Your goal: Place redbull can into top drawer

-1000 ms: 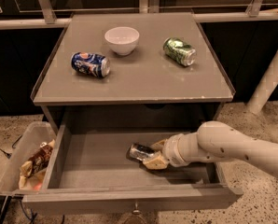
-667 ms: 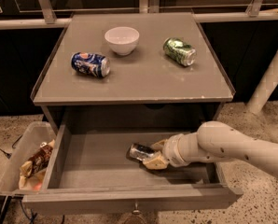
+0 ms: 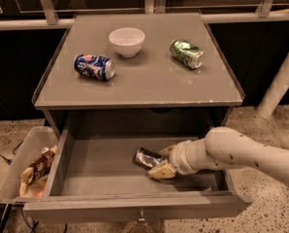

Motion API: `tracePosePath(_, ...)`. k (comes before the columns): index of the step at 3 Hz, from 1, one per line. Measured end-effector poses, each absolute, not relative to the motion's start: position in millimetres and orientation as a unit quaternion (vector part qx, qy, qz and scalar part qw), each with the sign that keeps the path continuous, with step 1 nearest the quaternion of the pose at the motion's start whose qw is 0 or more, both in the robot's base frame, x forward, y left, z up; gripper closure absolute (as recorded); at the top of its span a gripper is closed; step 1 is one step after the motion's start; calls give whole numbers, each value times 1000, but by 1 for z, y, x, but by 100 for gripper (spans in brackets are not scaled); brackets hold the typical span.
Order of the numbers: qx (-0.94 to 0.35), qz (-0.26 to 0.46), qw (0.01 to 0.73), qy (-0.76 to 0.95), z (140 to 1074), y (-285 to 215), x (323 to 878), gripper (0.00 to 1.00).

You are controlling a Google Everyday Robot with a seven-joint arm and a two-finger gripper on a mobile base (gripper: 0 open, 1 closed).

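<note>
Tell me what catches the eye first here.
The white arm reaching into the open top drawer, its end effector at the redbull can lying on the drawer's floor. Above, on the tabletop, a white bowl sits between a blue can and a green can, both on their sides.

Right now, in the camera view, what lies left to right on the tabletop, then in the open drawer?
Tabletop: blue can, white bowl, green can. Top drawer: redbull can, then the pincer at its right end, inside the drawer.
</note>
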State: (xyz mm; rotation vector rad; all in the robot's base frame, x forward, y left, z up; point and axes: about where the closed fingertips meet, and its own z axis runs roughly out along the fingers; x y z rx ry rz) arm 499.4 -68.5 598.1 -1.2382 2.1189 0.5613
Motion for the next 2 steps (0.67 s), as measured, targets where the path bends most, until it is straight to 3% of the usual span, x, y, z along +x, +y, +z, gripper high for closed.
tracePosePath(1, -468, 212, 307, 801, 598, -68, 499, 0)
tracePosePath(2, -468, 212, 307, 801, 598, -68, 499, 0)
